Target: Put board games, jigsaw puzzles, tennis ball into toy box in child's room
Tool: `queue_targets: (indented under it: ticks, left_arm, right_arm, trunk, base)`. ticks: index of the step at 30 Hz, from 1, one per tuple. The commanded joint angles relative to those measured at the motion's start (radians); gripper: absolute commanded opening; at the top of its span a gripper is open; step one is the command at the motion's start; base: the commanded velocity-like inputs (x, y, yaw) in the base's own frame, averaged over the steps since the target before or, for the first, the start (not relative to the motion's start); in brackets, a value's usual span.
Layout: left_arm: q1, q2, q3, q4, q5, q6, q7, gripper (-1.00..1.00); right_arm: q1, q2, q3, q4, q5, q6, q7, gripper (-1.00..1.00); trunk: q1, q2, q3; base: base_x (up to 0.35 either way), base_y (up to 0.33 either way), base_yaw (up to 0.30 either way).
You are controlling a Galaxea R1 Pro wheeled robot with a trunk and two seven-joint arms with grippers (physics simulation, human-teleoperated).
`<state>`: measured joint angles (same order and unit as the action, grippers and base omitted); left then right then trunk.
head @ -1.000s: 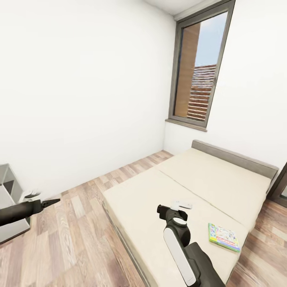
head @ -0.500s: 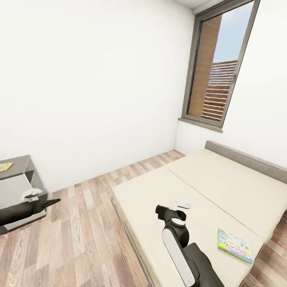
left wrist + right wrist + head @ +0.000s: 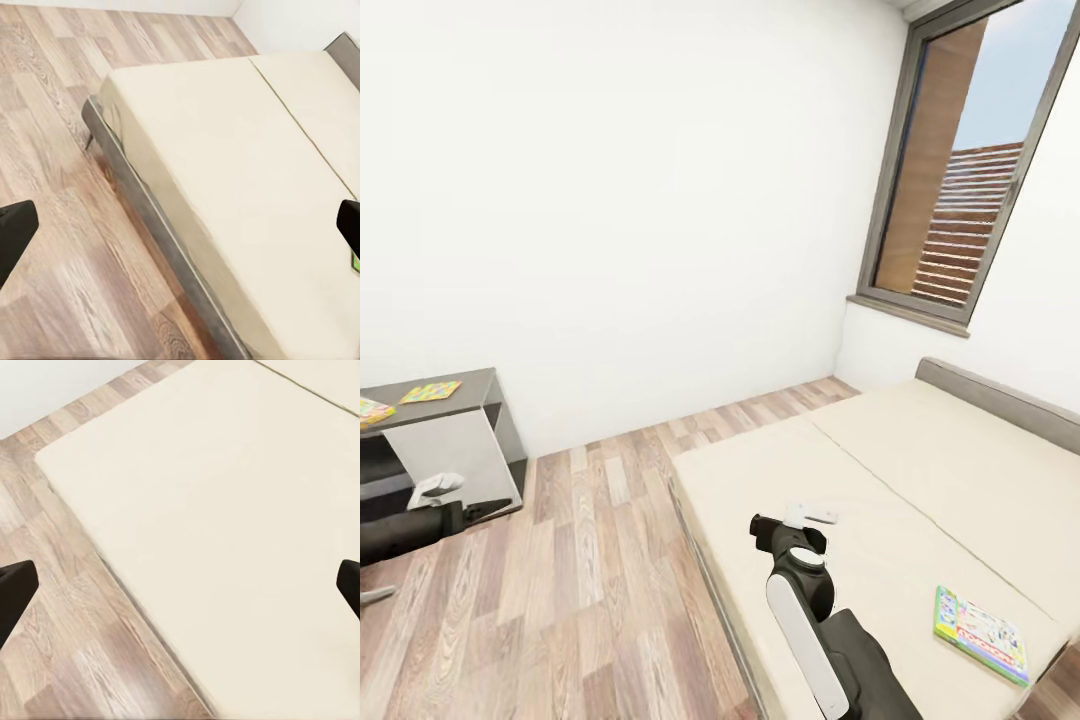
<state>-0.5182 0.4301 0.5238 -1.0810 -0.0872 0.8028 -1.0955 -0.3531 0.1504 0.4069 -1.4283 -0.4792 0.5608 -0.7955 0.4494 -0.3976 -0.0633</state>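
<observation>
both grippers are standing wide open and empty — the right gripper (image 3: pixel 180 585) is hanging over the large beige bed (image 3: pixel 880 480), where a green-edged flat board game (image 3: pixel 980 634) is lying near its corner.

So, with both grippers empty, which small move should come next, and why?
Probably keep turning left, to bring the table with the toys on it fully into view. The board game lies untouched at the bed corner, and both the right and left gripper are open, holding nothing.
</observation>
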Motion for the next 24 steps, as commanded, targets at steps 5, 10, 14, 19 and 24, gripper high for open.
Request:
queue_targets:
  ticks: [5,10,14,19,24]
  left_arm:
    - [-0.002,-0.001,0.000,-0.001,-0.009,0.008,-0.009,1.00]
    - [-0.002,-0.001,0.001,-0.001,-0.009,0.008,-0.010,1.00]
    - [-0.002,-0.001,0.001,-0.001,-0.008,0.007,-0.011,1.00]
    - [-0.002,-0.001,0.001,-0.001,-0.008,0.007,-0.012,1.00]
    - [-0.002,-0.001,0.000,-0.001,-0.008,0.007,-0.012,1.00]
  right_arm:
    - [-0.001,0.000,0.001,-0.001,-0.007,0.004,-0.008,1.00]
    - [-0.001,-0.001,0.002,-0.002,-0.006,0.003,-0.008,1.00]
    - [-0.001,-0.001,0.003,-0.003,-0.006,0.002,-0.007,1.00]
    - [-0.001,0.000,0.003,-0.003,-0.006,0.003,-0.007,1.00]
    - [-0.001,0.000,0.003,-0.003,-0.007,0.004,-0.007,1.00]
  trunk:
    - [0.001,-0.002,-0.003]
    - [0.001,-0.002,-0.003]
    - [0.001,-0.002,-0.003]
    - [0.001,-0.002,-0.003]
    - [0.001,-0.002,-0.003]
  base:
    - [-0.022,-0.008,0.287]
    - [-0.132,-0.002,0.209]
    - [-0.134,0.000,0.053]
    - [-0.033,0.000,0.088]
    - [-0.007,0.000,0.241]
